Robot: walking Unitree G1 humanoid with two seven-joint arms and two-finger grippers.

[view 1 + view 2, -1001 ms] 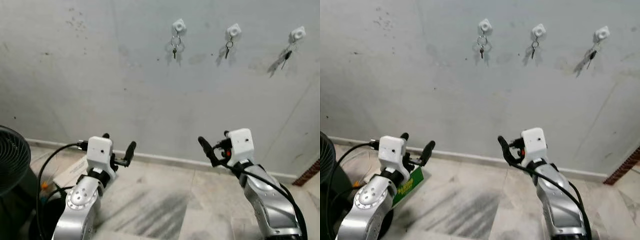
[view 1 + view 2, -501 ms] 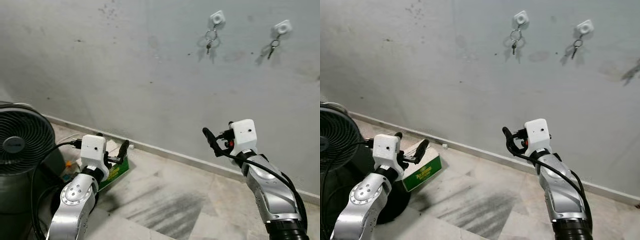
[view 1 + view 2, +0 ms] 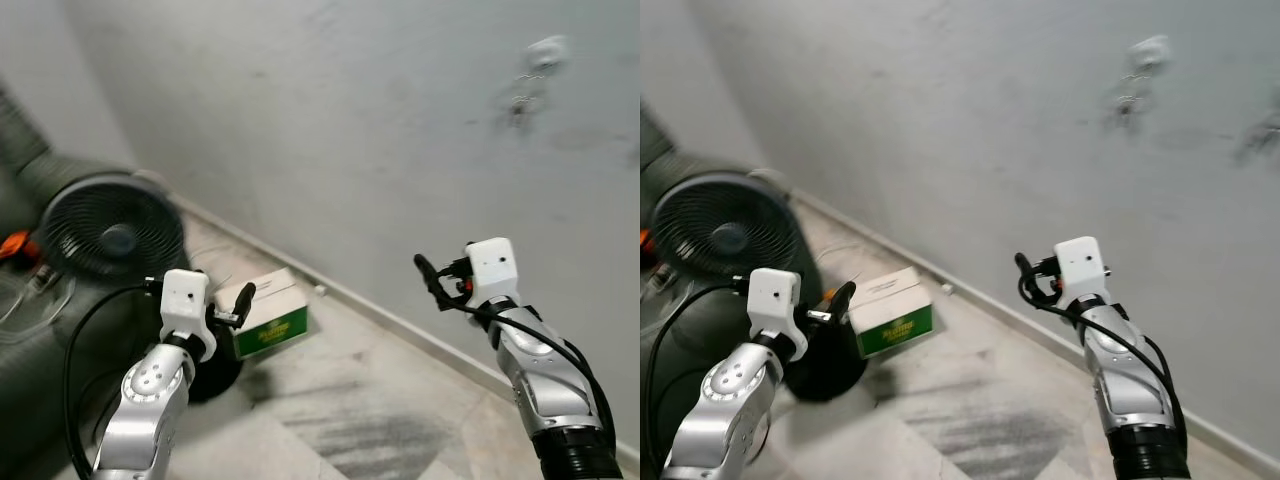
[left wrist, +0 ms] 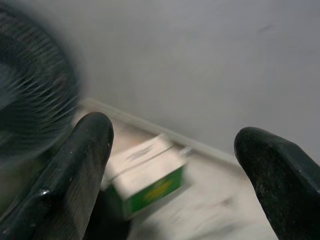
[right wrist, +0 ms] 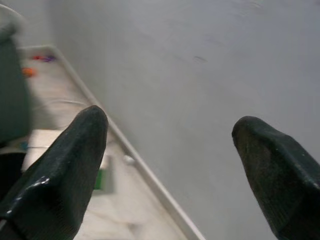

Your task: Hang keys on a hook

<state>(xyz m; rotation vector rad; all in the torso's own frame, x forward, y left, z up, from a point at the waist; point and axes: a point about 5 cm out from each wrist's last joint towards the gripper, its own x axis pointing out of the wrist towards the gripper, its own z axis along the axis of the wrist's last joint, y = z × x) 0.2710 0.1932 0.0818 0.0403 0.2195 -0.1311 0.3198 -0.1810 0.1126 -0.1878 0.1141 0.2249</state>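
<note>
High on the grey wall, a blurred white hook (image 3: pixel 546 50) carries a small set of keys (image 3: pixel 521 96) hanging under it. A second dark smear of keys (image 3: pixel 1262 132) shows at the wall's right edge. My left gripper (image 4: pixel 172 150) is open and empty, held low on the left, pointing toward a green and white box (image 4: pixel 150 182). My right gripper (image 5: pixel 167 145) is also open and empty, raised in front of the bare wall, well below and left of the hook. In the left eye view one right finger (image 3: pixel 428 276) sticks out from the white wrist box.
A black floor fan (image 3: pixel 106 236) stands at the left by the wall. The green and white box (image 3: pixel 264 311) lies on the tiled floor beside it. A dark sofa (image 3: pixel 30 140) and cables sit at the far left. A baseboard (image 3: pixel 400 322) runs along the wall.
The whole picture has swung left: hooks and keys slid to the upper right, and the fan and box came into view. Both grippers stay open and empty.
</note>
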